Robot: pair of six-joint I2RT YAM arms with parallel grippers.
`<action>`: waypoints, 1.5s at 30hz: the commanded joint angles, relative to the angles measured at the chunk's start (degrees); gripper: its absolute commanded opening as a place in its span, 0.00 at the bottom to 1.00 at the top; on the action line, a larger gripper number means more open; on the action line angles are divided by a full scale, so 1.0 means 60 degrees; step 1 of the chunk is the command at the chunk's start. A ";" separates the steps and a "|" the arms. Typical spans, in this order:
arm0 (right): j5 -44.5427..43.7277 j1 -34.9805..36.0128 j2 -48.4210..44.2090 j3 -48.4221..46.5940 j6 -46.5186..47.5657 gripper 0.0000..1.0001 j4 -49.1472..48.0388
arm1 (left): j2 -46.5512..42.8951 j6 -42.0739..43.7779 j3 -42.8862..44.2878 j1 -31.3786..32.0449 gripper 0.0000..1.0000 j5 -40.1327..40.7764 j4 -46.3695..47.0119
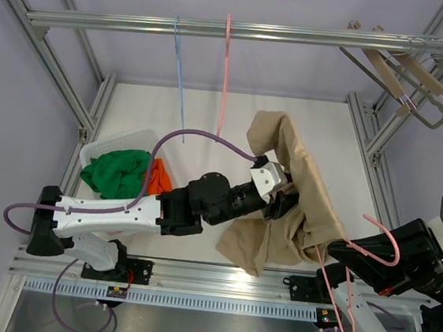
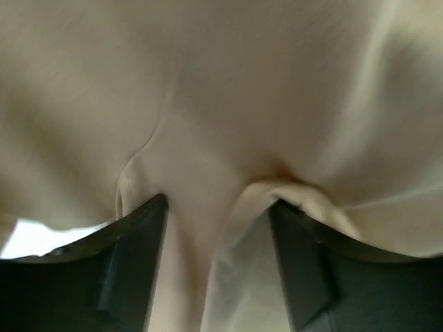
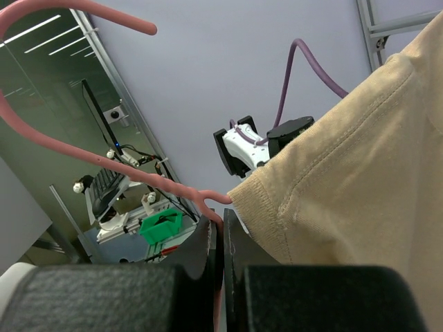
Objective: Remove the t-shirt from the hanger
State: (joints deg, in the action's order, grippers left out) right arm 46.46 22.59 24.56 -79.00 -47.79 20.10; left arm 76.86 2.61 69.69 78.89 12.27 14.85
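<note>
one t-shirt [image 1: 302, 190], one gripped hanger [image 3: 118, 15] — touching

tan t-shirt [image 1: 295, 186] [image 2: 242, 104] [image 3: 360, 180], short sleeved, crumpled and bunched, raised up right of table centre with loose folds hanging toward the front edge. plain fabric, soft creases, ribbed stitched hem showing. pink hanger [image 1: 380, 227] [image 3: 104, 164] is thin, off the rail, tilted, low at the shirt's right side with its hook curling away from the shirt. one hanger arm runs into the ribbed opening, so shirt partly on hanger.
</note>
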 commanded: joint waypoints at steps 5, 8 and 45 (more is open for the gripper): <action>0.0416 -0.0030 -0.0401 0.0189 -0.0356 0.00 -0.0684 | -0.0021 0.0296 0.1056 0.0020 0.00 0.0092 0.0822; 0.0343 -0.0015 -0.0489 -0.0045 -0.0005 0.00 -0.0158 | -0.0562 0.0472 0.0939 0.0049 0.00 0.0400 0.0499; -0.2045 0.0630 -0.0519 -0.0691 0.2736 0.00 0.3389 | -0.5072 1.0754 0.3027 0.2144 0.00 0.7035 0.0964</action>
State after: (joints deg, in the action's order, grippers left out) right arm 32.53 25.85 19.11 -84.09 -30.83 43.88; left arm 48.88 56.16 94.35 91.64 52.31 10.13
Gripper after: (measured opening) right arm 0.038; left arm 0.023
